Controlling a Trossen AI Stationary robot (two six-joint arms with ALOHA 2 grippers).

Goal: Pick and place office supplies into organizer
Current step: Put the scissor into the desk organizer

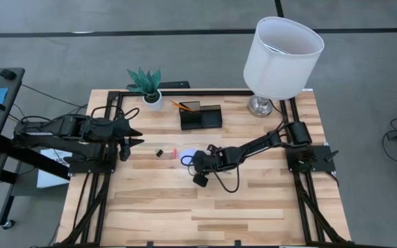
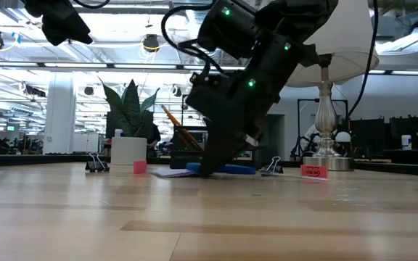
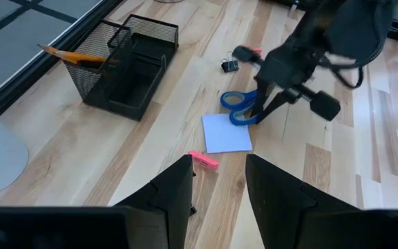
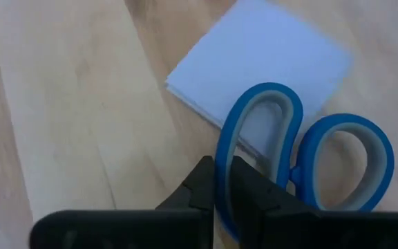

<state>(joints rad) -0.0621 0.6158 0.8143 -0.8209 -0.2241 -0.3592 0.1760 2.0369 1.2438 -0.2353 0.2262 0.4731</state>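
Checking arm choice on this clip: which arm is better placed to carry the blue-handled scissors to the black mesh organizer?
The right. Its gripper is already shut on a handle loop of the blue-handled scissors at mid-table, while the left gripper waits raised near the table's left edge, empty. The black mesh organizer is just behind.

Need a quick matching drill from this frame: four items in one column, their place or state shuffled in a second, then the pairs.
Items:
1. scissors
2. pencil
3. note pad
4. left gripper

Places or states:
A. sticking out of the organizer
B. lying flat on the table, under the scissors' handles
C. open, holding nothing
D. handle loop pinched by the right gripper

Pairs: 1-D, 2-A, 3-B, 4-C
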